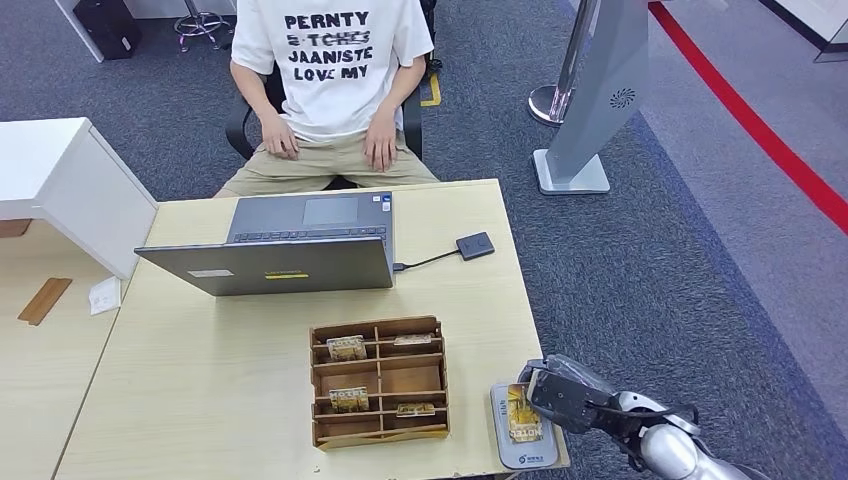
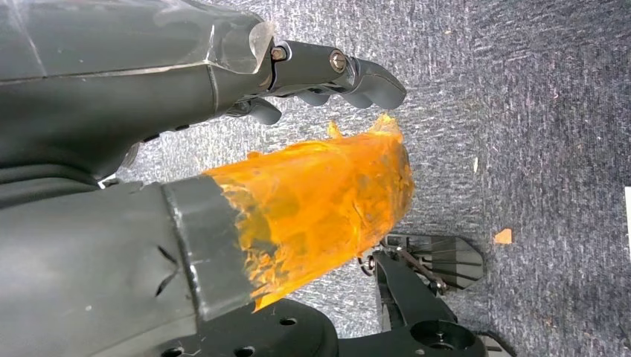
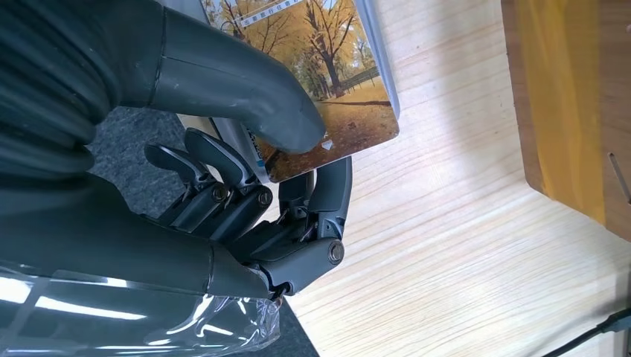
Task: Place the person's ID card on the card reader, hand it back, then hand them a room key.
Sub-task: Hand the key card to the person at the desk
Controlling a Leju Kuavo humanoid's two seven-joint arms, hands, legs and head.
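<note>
On the table (image 1: 200,400), a laptop (image 1: 290,245) sits at the far side, facing a seated person (image 1: 335,90) behind it. To its right lies a small pad (image 1: 475,246), cabled to the laptop. Nearer, a compartment tray (image 1: 378,382) holds cards. Right of the tray, at the table's near corner, lies the reader (image 1: 522,430), with a card (image 1: 521,415) on it under the right robot hand (image 1: 565,395).

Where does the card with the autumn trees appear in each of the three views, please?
Head view: the card lies on the card reader at the table's near right corner, under the right hand.
Right wrist view: the card sits near the top middle, pinched under the thumb.
Left wrist view: not in it; carpet below the left hand.
Shared landmark: the wooden box, also at the right wrist picture's edge.
</note>
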